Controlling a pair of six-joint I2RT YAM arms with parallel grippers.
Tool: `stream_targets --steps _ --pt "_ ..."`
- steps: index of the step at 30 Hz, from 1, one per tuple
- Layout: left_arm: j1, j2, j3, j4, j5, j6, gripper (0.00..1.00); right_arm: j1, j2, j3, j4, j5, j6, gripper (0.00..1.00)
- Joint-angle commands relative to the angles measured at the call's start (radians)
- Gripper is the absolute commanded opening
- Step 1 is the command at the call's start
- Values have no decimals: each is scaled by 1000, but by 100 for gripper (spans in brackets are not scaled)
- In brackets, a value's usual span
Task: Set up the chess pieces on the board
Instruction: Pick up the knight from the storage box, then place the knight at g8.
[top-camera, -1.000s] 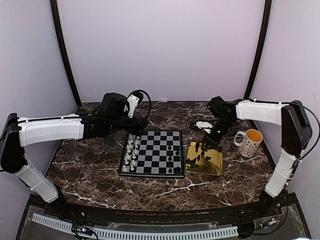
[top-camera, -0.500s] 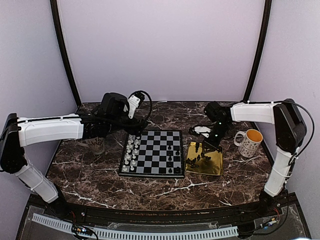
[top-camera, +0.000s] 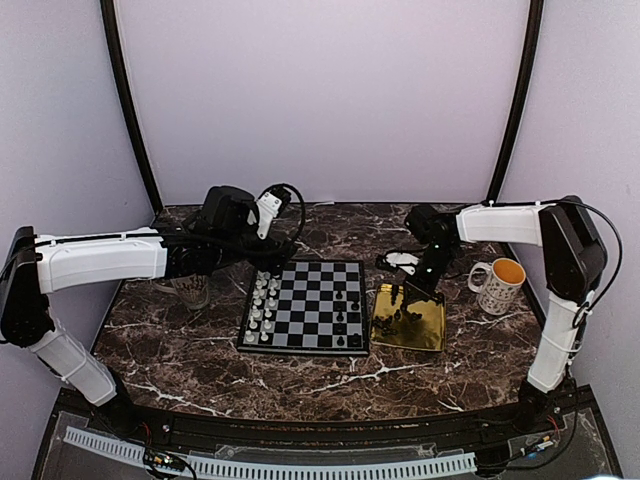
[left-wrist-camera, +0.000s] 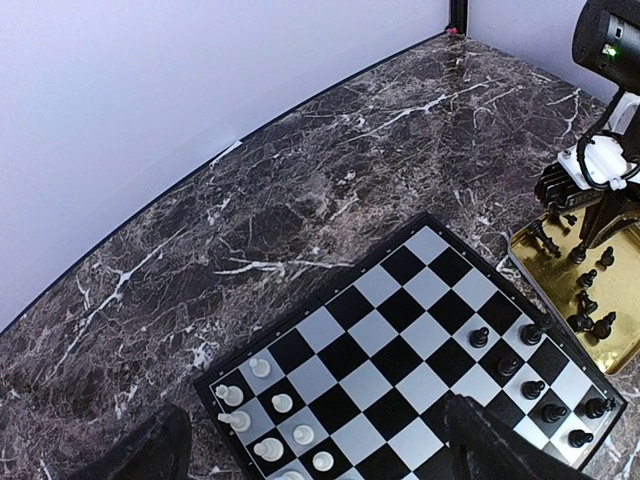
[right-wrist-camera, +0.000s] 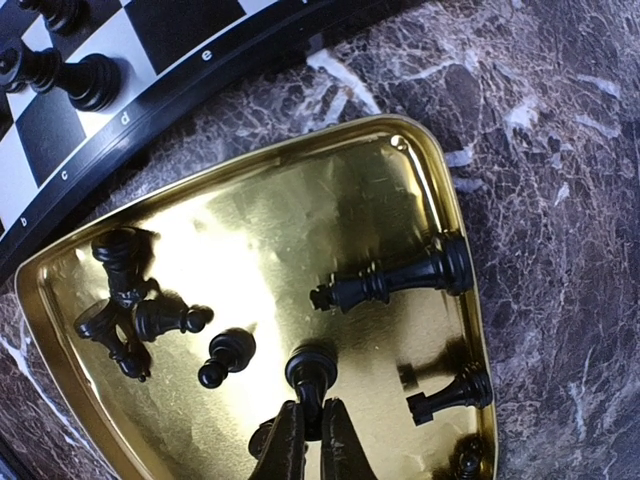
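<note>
A tiny black chess piece, round-headed and seemingly upright, sits in the shiny gold rectangular tray. The right gripper has its fingers pinched shut on the piece's upper part. That is the change: a second ago these fingers stood partly open above the tray's far edge, and the arm has since dropped in among the loose pieces and closed. I judge the pick made but the lift not yet begun.

Several other black pieces lie tipped over around it, one just right of the fingers, so a straight rise looks safest.

The small flat black-and-grey chequered chessboard lies just left of the tray on the dark marbled counter. Pale pieces fill its left two files, and a few black ones stand on its right side with squares there unfilled.

The left gripper hangs over the board's far left corner, fingers spread wide and empty, hardly moved from before.
</note>
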Motion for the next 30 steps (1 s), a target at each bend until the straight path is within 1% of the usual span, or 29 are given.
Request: stream_targets --steps 1,6,15,22,30 --pt "-1 -13 25 -23 20 11 91 11 -12 17 -19 -17 5 2" --pt "-1 -12 26 -24 25 11 91 11 -48 22 -35 -19 9 1" --pt "-1 -4 27 -26 24 14 90 30 -112 75 -91 -48 15 0" --pt "-1 -4 30 -28 -5 10 90 140 -104 154 -135 -89 -5 1" --pt "-1 -12 32 -28 -29 12 90 280 -25 229 -177 -87 -21 1"
